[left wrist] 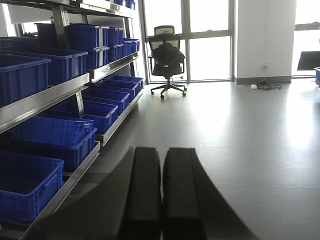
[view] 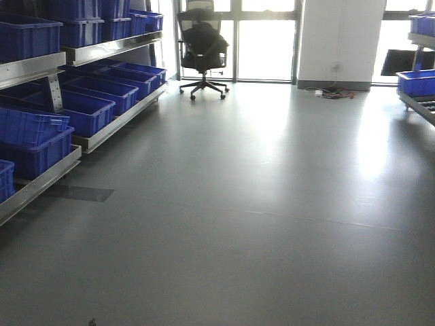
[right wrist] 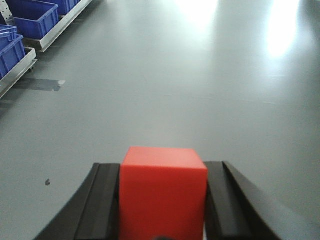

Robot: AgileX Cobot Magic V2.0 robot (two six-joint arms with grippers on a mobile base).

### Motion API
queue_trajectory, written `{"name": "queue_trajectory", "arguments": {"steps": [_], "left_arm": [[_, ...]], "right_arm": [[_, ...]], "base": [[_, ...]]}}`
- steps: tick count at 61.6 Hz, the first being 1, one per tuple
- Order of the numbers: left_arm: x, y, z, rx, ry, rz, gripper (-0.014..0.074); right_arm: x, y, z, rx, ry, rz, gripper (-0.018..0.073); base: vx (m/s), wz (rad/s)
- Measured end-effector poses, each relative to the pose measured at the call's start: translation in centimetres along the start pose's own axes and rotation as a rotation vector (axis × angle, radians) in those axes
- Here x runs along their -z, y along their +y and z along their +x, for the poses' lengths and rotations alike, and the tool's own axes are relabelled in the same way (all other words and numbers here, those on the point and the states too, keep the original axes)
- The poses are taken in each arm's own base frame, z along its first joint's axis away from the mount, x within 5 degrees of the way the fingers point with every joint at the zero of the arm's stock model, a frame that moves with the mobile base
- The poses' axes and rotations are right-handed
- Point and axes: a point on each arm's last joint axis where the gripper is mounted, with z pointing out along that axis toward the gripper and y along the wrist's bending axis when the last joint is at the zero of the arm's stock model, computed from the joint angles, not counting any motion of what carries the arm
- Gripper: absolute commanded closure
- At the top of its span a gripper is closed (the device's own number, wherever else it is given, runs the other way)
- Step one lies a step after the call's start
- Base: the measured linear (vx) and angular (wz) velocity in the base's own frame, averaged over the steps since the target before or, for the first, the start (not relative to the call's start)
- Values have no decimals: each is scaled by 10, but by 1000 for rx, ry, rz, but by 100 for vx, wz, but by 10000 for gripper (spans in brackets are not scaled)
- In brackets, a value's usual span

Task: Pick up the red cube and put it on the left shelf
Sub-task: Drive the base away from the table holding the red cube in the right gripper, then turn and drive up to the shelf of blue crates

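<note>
Right hand [right wrist: 162, 171] clamped on the red cube [right wrist: 163, 197], left shelf [right wrist: 54, 36] off to its far left, so the carry should swing that way; left hand [left wrist: 161, 192] closed, empty.

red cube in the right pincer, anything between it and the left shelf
Nothing visible. The red cube sits clamped in the right pincer, and only bare grey floor lies between it and the left shelf; the office chair stands far off.

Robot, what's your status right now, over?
Right gripper shut on red cube. Left gripper shut, empty. Left shelf not reached; floor open, office chair far back.
</note>
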Motion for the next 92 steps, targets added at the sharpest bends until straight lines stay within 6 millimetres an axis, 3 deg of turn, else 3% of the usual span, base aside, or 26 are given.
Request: {"name": "queue_trajectory", "arguments": {"steps": [46, 92], "left_arm": [[0, 0, 0, 0, 0, 0, 491], [0, 0, 0, 0, 0, 0, 491]], "right_arm": [[0, 0, 0, 0, 0, 0, 494], [0, 0, 0, 0, 0, 0, 494]], "base": [[64, 26], [59, 56]]}}
